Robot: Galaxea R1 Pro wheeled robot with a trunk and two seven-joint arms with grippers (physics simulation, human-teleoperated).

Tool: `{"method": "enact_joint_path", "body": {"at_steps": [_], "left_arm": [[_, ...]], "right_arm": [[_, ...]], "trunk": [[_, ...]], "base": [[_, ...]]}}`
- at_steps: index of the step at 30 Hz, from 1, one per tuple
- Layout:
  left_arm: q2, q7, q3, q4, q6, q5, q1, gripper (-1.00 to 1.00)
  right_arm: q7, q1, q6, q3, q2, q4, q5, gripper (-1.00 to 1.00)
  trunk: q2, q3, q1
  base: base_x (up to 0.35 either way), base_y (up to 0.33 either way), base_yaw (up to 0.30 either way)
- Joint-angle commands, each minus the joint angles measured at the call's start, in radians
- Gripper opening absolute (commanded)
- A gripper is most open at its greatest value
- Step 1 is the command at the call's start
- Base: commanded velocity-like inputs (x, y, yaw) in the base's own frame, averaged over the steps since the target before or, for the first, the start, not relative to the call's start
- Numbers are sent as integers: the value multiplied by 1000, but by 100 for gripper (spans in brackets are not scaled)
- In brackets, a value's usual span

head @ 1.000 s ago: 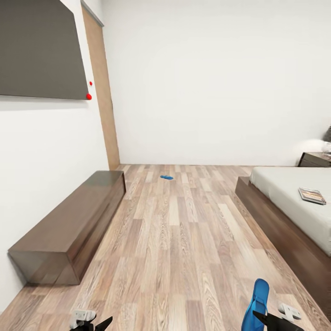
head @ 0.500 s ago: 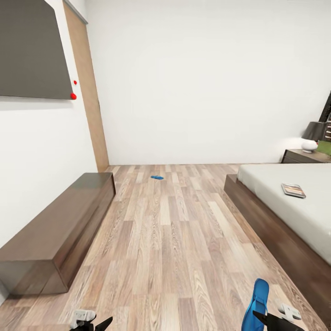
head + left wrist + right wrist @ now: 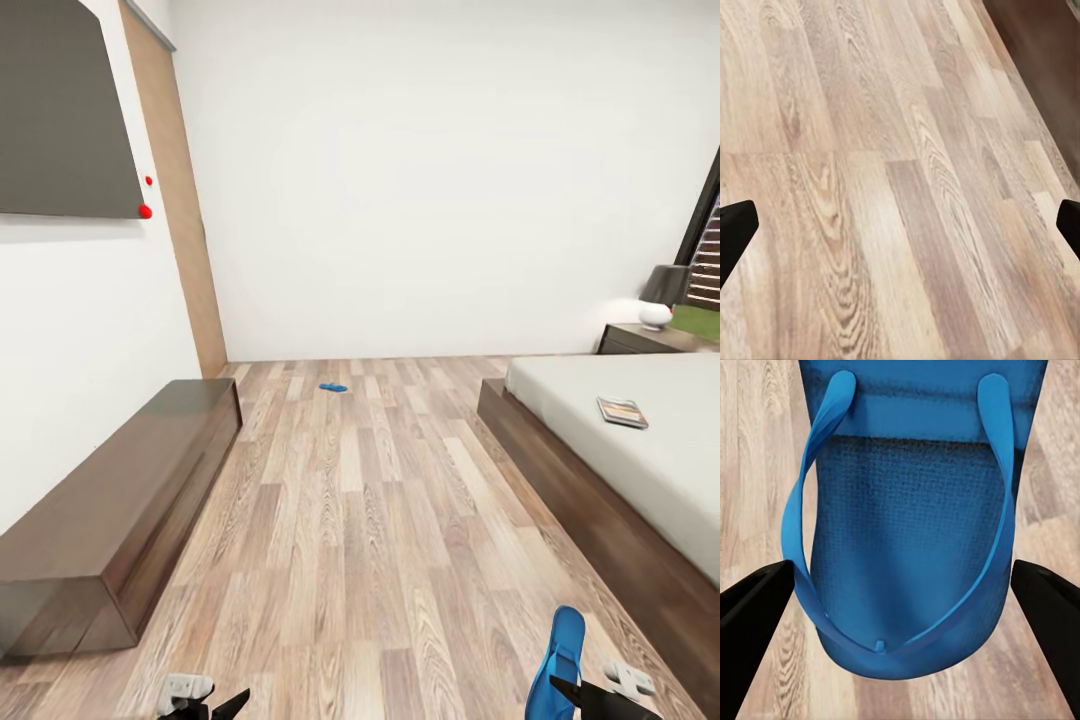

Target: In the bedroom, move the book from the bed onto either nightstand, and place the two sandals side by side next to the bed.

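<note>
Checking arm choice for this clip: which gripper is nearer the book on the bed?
Right. The right gripper, shut on one blue sandal, is low on the bed's side, below the book. The left gripper is across the floor, farther away.

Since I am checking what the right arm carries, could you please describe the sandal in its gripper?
The held sandal is a bright blue flip-flop with a flat, thin sole of finely textured, foam-like material and a smooth Y-shaped strap. The right gripper holds it by one end, its dark fingers against the sole's two edges. In the head view it juts forward from the gripper above the wood-plank floor, touching nothing else.
</note>
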Motion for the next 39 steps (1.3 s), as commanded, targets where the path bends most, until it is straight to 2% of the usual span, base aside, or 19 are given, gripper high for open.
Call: {"method": "enact_joint_path", "body": {"at_steps": [1,14,30,39], "left_arm": [[0,-5,1,1,5,5,-1,100],[0,-5,1,1,5,4,-1,100],[0,-6,3,1,5,4,-1,100],[0,-6,3,1,5,4,0,100]], "right_arm": [[5,-1,10,-6,1,0,-2,-100],[9,-1,10,-6,1,0,-2,-100],[11,-1,10,-6,1,0,-2,-100],[11,-1,10,-6,1,0,-2,-100]], "trunk": [[7,2,-4],[98,43,-54],[98,43,-54],[98,43,-54]], "base": [[0,0,-2],[0,0,0],[0,0,-3],[0,0,-115]]}}
